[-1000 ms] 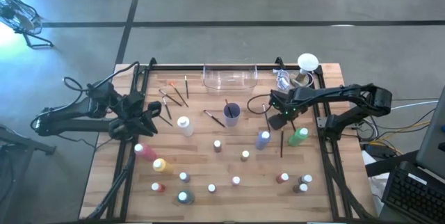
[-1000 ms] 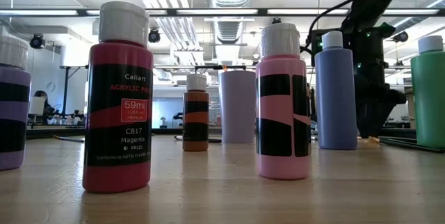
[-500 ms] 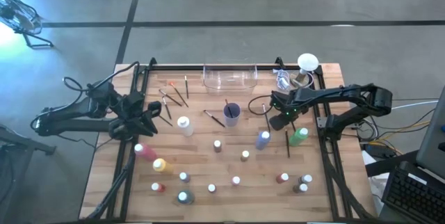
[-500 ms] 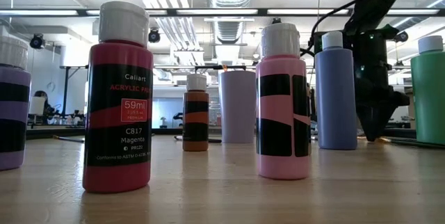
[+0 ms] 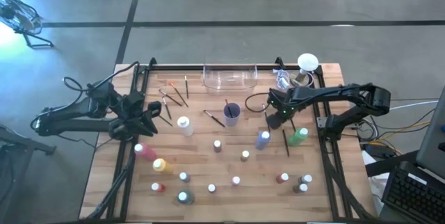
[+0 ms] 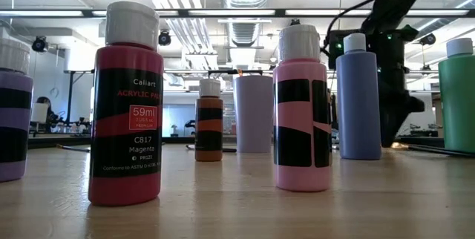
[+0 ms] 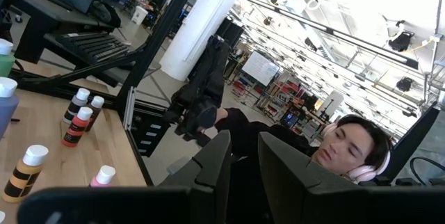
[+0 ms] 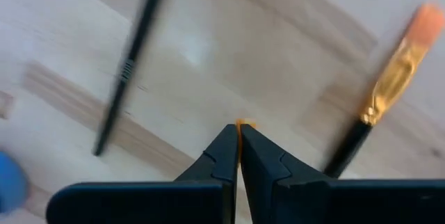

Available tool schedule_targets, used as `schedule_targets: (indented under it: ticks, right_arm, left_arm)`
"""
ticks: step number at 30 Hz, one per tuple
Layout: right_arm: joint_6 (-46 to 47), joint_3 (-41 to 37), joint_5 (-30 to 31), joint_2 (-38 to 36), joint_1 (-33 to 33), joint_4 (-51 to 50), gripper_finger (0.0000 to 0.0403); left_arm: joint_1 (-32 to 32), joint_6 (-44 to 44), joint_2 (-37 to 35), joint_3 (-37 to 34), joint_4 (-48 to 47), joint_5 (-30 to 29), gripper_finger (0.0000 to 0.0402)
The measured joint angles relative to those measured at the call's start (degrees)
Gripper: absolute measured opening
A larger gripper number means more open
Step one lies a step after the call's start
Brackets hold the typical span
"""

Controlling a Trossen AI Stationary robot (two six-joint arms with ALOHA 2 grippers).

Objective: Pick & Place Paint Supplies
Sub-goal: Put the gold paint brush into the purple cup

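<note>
While the left gripper (image 5: 147, 116) waits at the table's left edge, fingers narrowly parted with nothing seen between them, the right gripper (image 8: 238, 142) sits pinched shut low over the wood (image 8: 292, 57). Something orange shows at its tips; whether a paintbrush is caught cannot be told. A gold-ferruled brush (image 8: 381, 99) and a black brush (image 8: 128, 67) lie just beside it, the blue bottle (image 5: 263, 139) near.
</note>
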Motion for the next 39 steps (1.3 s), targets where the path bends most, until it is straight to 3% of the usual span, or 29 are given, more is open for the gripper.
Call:
schedule_targets:
  ticks: [7,14,25,39]
  right_arm:
    - [-3.90,4.24,0.41,-0.11,-0.03,-0.07,0.0009]
    - [-8.36,9.76,5.78,-0.11,-0.35,-0.31,0.0009]
    - [-19.08,25.34,13.55,-0.13,-0.55,-0.68,0.0008]
    - [-32.74,43.16,12.17,-0.22,2.67,3.61,0.0008]
  left_arm:
    - [-0.01,-0.02,0.00,-0.01,0.00,0.02,0.0081]
    - [0.00,-0.01,-0.01,-0.02,0.00,0.00,0.0081]
    - [-0.02,0.00,-0.02,0.00,0.00,0.00,0.0081]
    - [0.00,-0.01,-0.01,0.00,0.01,0.01,0.0081]
